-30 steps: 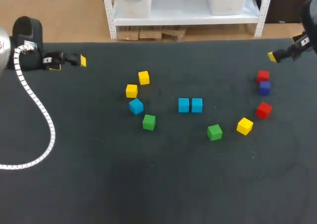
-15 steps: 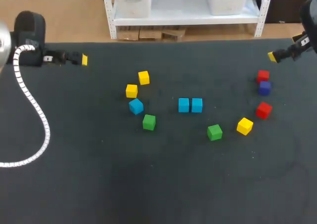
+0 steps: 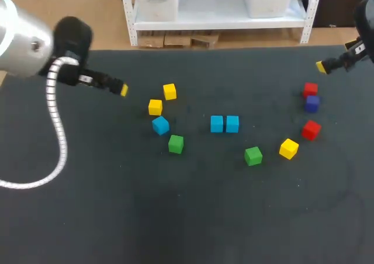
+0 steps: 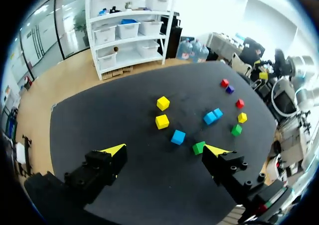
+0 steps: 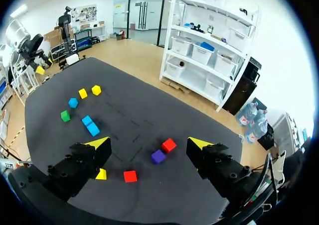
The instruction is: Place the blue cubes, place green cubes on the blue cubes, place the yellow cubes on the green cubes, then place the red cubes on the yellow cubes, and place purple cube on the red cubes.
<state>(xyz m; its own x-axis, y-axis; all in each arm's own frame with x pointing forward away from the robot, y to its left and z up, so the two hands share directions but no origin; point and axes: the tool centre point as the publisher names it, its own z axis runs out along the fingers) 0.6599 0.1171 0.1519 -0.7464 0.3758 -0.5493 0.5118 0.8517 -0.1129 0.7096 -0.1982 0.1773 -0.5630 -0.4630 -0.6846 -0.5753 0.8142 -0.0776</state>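
Observation:
Two blue cubes (image 3: 224,124) sit side by side at mid-table. A third blue cube (image 3: 160,125) lies left of them with a green cube (image 3: 176,143) and two yellow cubes (image 3: 155,107) around it. Right of the pair are a green cube (image 3: 253,155), a yellow cube (image 3: 288,148), two red cubes (image 3: 311,129) and a purple cube (image 3: 312,103). My left gripper (image 3: 121,89) hangs open and empty above the table, left of the yellow cubes (image 4: 161,121). My right gripper (image 3: 322,66) is open and empty at the far right edge, with the purple cube (image 5: 158,157) ahead of it.
The black table mat (image 3: 187,217) carries only the cubes. A white ribbed cable (image 3: 57,141) trails from my left arm over the table's left side.
My left arm has swung right, from the far left edge toward the yellow cubes. The right arm and all cubes stay where they were.

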